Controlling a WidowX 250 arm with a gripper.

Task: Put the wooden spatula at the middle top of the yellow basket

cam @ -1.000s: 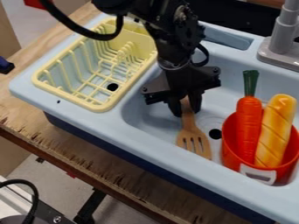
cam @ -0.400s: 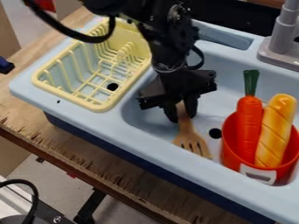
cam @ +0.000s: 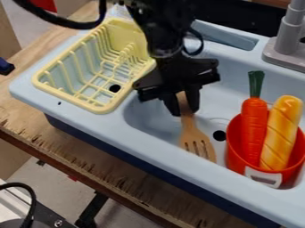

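Note:
My gripper (cam: 182, 106) hangs over the left part of the sink basin, right of the dish rack, shut on the handle of the wooden spatula (cam: 191, 130). The spatula's slotted head points down toward the basin's front wall; whether it touches the sink cannot be told. Its handle's upper end is hidden by the gripper. The yellow basket (cam: 104, 109), a wire-style dish rack, sits on the sink's left side, with its back right part close behind the arm.
In the basin's right part a red pot (cam: 234, 153) holds an orange toy carrot (cam: 253, 129) and a toy bread loaf (cam: 282, 131). A grey faucet (cam: 287, 46) stands at the back right. The blue sink (cam: 196, 171) rests on a wooden table (cam: 77, 162).
The gripper has shifted left and slightly up with the spatula in it. The spatula's handle has moved left, while its head stays near the same spot.

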